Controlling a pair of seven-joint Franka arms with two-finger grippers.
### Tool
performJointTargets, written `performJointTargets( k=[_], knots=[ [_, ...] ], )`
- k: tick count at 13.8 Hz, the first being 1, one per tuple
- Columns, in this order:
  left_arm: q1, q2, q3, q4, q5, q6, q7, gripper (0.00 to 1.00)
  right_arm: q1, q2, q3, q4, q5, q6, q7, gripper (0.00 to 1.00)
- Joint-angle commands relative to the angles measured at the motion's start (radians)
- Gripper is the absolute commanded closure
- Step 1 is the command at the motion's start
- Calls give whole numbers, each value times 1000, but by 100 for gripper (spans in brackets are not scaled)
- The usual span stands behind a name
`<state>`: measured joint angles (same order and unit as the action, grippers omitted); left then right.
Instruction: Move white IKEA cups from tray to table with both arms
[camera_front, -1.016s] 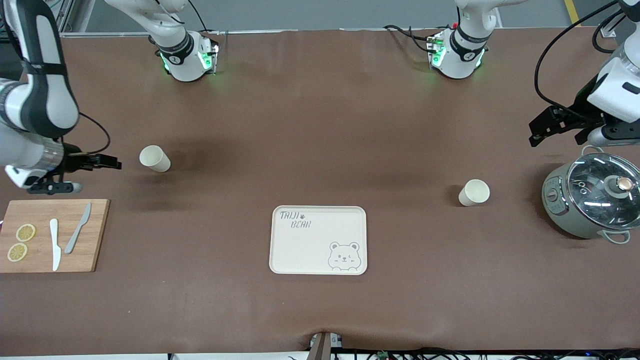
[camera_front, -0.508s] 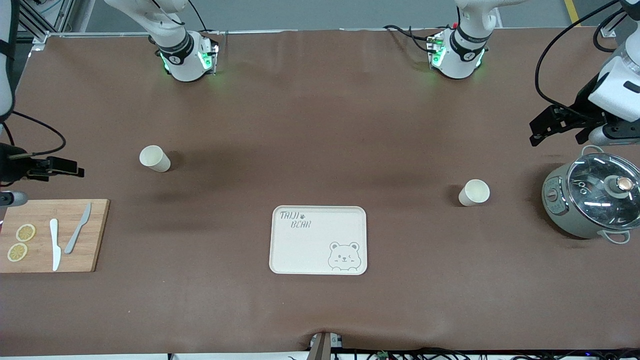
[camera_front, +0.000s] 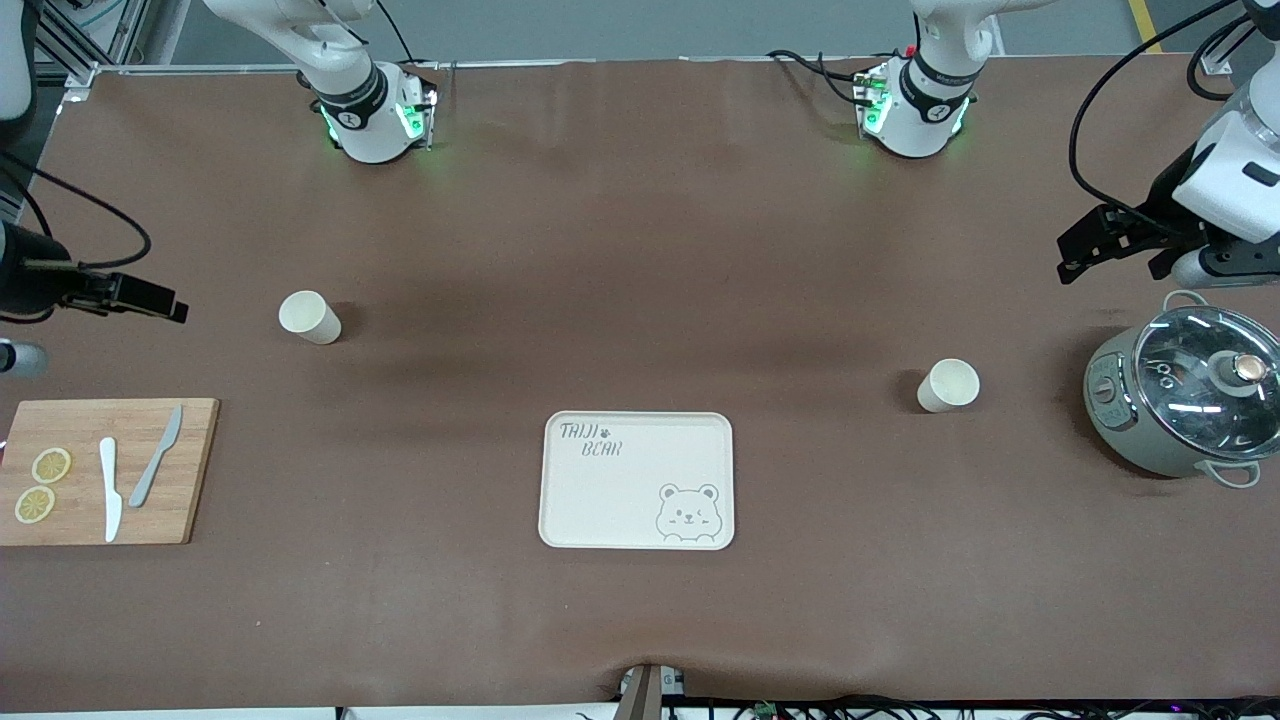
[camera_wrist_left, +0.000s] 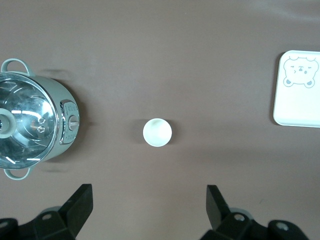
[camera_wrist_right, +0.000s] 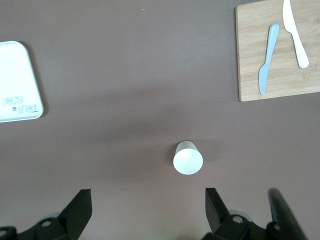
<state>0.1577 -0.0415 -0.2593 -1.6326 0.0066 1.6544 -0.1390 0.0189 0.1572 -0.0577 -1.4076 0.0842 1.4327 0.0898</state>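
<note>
A: Right gripper (camera_front: 165, 305)?
B: Spread wide, empty, over bare surface (camera_front: 640, 250) above the cutting board (camera_front: 105, 470). One white cup (camera_front: 309, 317) upright near it.
A: Tray?
B: Bear tray (camera_front: 637, 480) mid-surface, nothing on it.
A: Other end?
B: Second white cup (camera_front: 948, 385) upright near the lidded pot (camera_front: 1180, 403). Left gripper (camera_front: 1080, 250) wide, empty, above the pot.
</note>
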Motion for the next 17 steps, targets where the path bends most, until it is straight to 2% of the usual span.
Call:
performJointTargets(
  k=[1,4,8,11,14,17],
  knots=[
    [8,-17,-3,5,6,-21,-7,0,-1,-47,-4,-8,-11,-53,8,0],
    [20,-20,-3,10,6,-27,-7,0,-17,-105,-10,-34,-24,-66,-5,0],
    [20,-23,-3,13,6,-27,-8,0,-20,-234,-8,-201,-27,50,-34,0],
    [20,-24,-2,14,6,-27,-8,0,-48,-234,-10,-206,-41,52,-125,0],
    [20,-26,-1,14,6,-27,-7,0,-37,-228,-4,-192,-81,43,-117,0],
    [20,-18,-3,43,6,-27,-5,0,-39,-228,-4,-194,-81,32,-116,0]
  ],
)
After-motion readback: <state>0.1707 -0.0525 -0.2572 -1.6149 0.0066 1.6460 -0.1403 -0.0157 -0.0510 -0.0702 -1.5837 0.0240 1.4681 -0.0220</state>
